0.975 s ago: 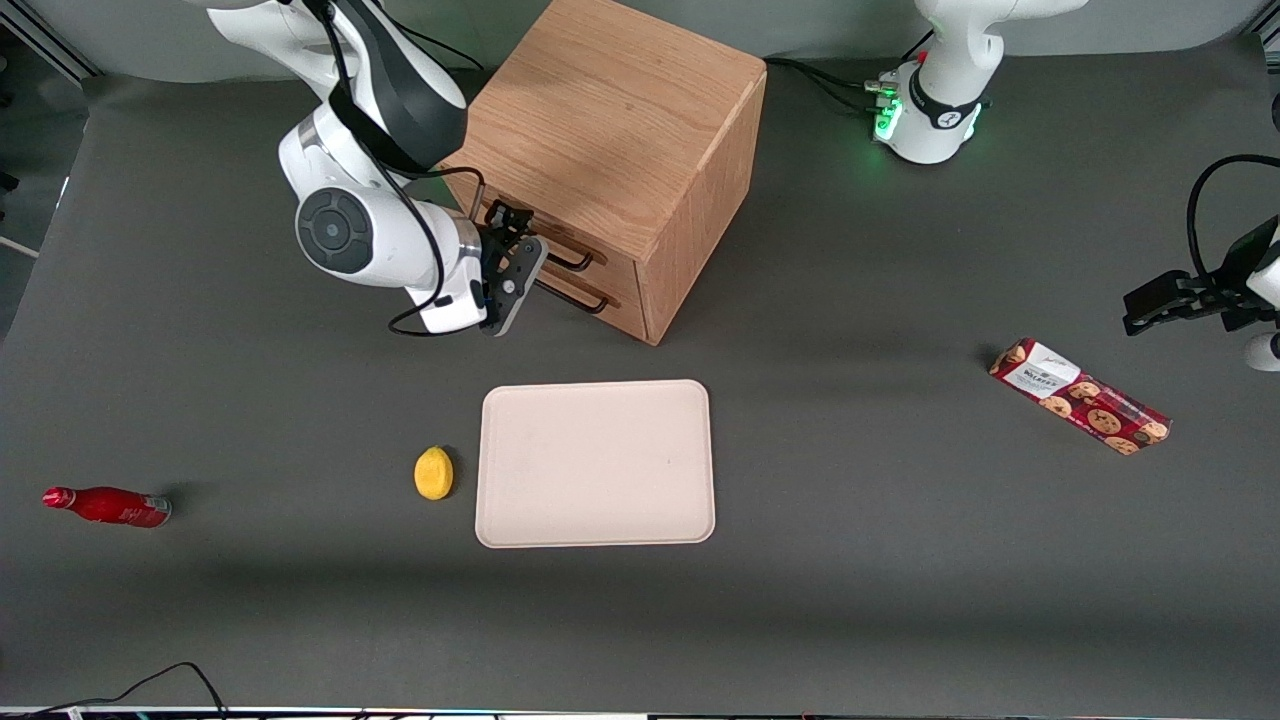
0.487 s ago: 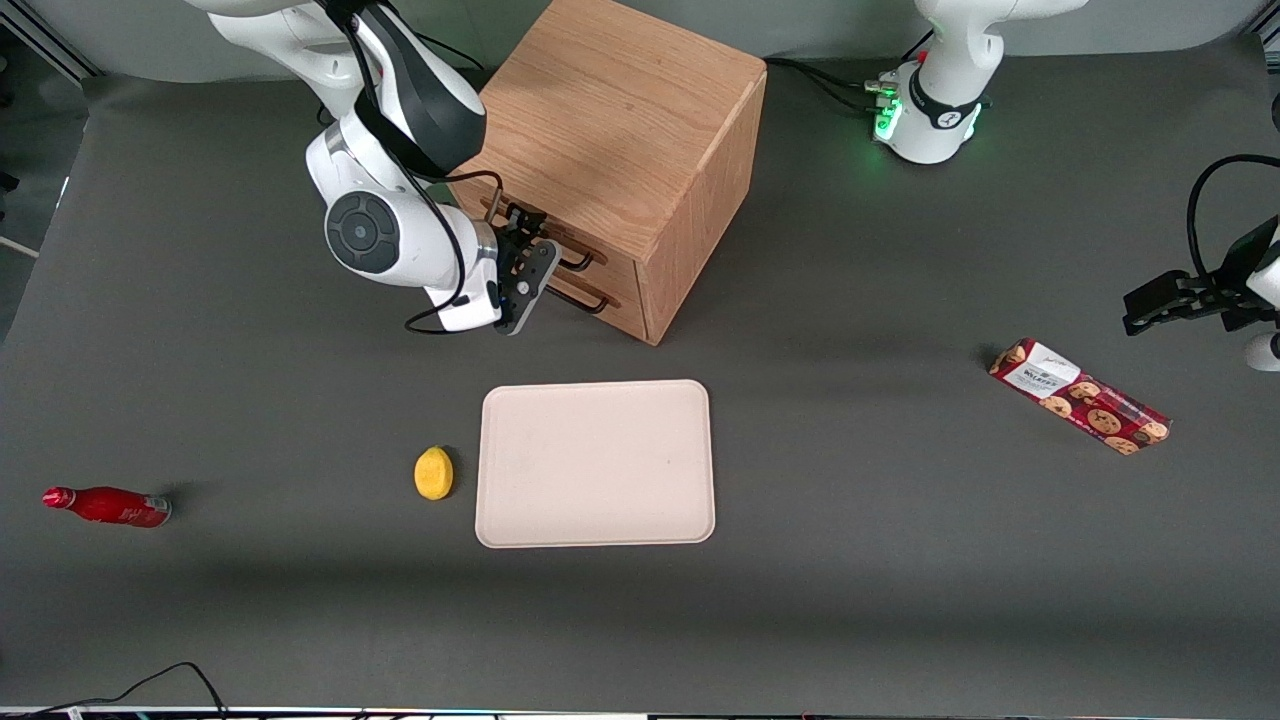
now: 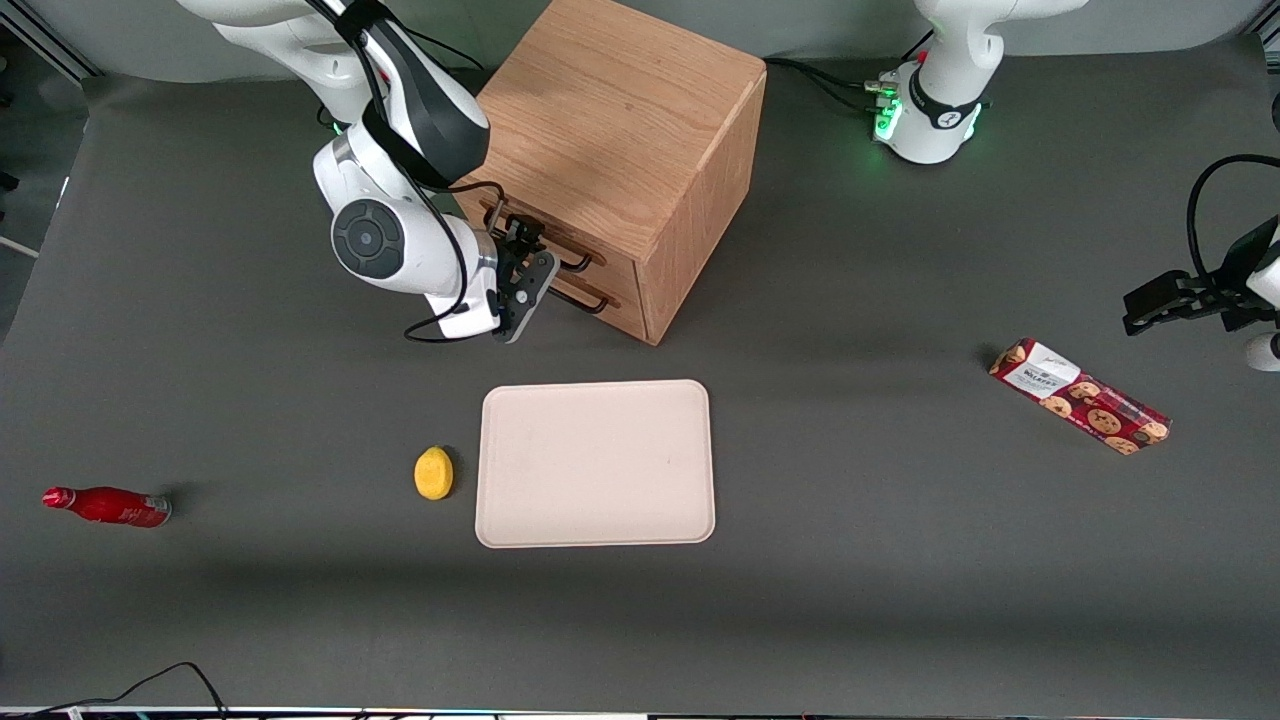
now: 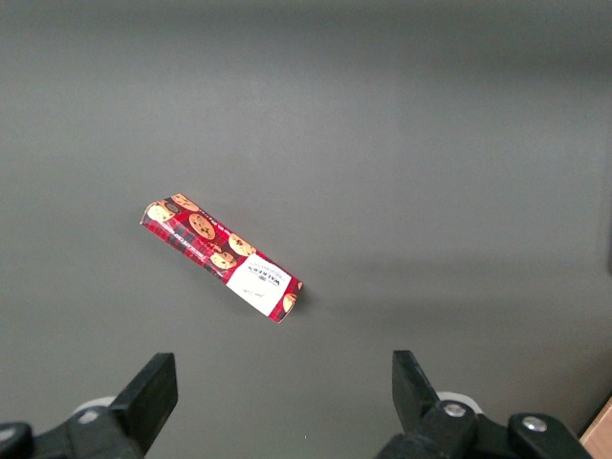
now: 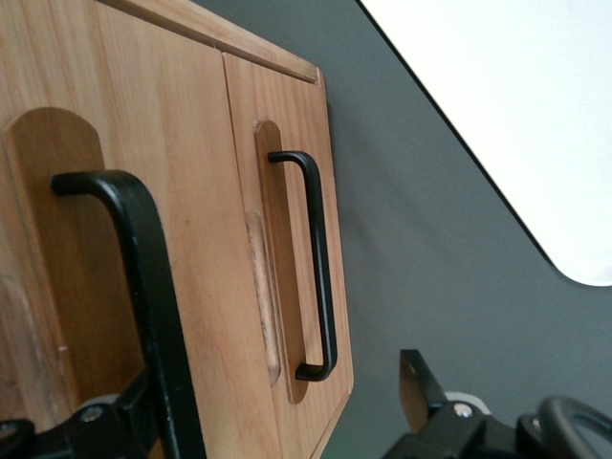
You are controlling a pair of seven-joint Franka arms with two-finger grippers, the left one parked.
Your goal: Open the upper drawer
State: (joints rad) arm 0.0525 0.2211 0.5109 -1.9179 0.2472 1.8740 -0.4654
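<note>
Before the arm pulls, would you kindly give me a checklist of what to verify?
1. Gripper at the upper drawer, not the lower drawer: ok.
2. Gripper open: ok.
3. Upper handle between the fingers: ok, though close beside one finger.
4. Fingers shut on that handle: not ok, not yet done.
5. Tray apart from the cabinet: ok.

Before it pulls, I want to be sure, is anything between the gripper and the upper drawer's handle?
Nothing visible. The gripper is already at the upper drawer, with its handle passing between the fingers.
</note>
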